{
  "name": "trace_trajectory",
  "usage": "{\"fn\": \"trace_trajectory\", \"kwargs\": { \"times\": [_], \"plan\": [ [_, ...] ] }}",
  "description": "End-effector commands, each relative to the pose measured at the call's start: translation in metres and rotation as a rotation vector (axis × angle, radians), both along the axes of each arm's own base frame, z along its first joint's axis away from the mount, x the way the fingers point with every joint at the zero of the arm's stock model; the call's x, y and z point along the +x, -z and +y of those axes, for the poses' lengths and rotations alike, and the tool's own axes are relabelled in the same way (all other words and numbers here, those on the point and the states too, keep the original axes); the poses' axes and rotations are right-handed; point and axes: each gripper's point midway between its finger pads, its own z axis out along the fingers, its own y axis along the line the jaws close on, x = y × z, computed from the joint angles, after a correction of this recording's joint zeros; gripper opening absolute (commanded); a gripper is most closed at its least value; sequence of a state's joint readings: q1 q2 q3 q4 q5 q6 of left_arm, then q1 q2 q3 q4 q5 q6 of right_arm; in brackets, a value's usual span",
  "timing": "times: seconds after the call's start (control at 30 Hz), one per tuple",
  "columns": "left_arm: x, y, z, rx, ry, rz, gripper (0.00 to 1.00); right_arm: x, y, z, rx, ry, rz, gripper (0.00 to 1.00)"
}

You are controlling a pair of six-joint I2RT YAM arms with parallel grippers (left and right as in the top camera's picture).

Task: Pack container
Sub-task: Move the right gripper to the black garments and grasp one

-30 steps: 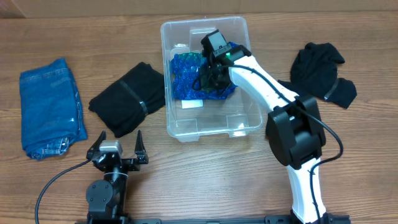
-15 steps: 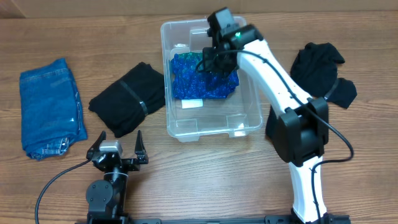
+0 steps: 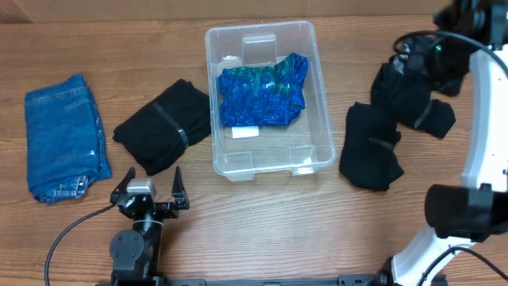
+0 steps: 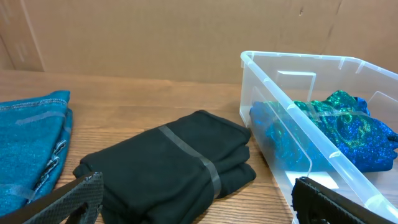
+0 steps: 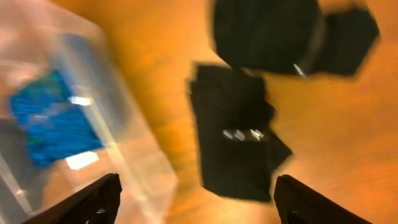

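The container (image 3: 211, 95), a clear plastic bin, stands at the middle of the table with a blue sparkly garment (image 3: 262, 94) lying inside above a white label (image 3: 244, 133). My right gripper (image 3: 417, 57) is open and empty, high over the far right of the table above the black clothes. In the blurred right wrist view, the right gripper (image 5: 199, 205) shows a folded black garment (image 5: 236, 143) below it and the container (image 5: 56, 118) to the left. My left gripper (image 3: 149, 184) rests open at the near edge. In its wrist view the left gripper (image 4: 199, 208) faces another folded black garment (image 4: 174, 158) beside the container (image 4: 292, 149).
Folded blue jeans (image 3: 65, 135) lie at the far left. A folded black garment (image 3: 163, 125) sits left of the bin, another (image 3: 371, 147) right of it. A crumpled black garment (image 3: 409, 91) lies at the far right.
My right gripper opened, let go of the blue garment in the container, then lifted out and swung to the far right. The left arm has not moved.
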State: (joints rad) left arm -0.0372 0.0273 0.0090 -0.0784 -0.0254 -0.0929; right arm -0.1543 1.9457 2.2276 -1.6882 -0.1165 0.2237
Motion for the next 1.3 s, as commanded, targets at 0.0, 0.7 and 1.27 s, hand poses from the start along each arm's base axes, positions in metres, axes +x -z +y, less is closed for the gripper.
{"fn": "trace_trajectory", "kwargs": {
  "times": [0.0, 0.7, 1.27],
  "plan": [
    [0.000, 0.001, 0.000, 0.025, 0.007, -0.001, 1.00, -0.018, 0.049, -0.017, 0.063, -0.004, 0.141, 0.83],
    [0.000, 0.001, 0.000, 0.025, 0.007, -0.001, 1.00, -0.089, 0.234, -0.005, 0.131, 0.044, 0.394, 0.82],
    [0.000, 0.001, 0.000, 0.025, 0.007, -0.002, 1.00, -0.070, 0.188, 0.008, 0.227, 0.039, 0.357, 0.04]
  ]
}}
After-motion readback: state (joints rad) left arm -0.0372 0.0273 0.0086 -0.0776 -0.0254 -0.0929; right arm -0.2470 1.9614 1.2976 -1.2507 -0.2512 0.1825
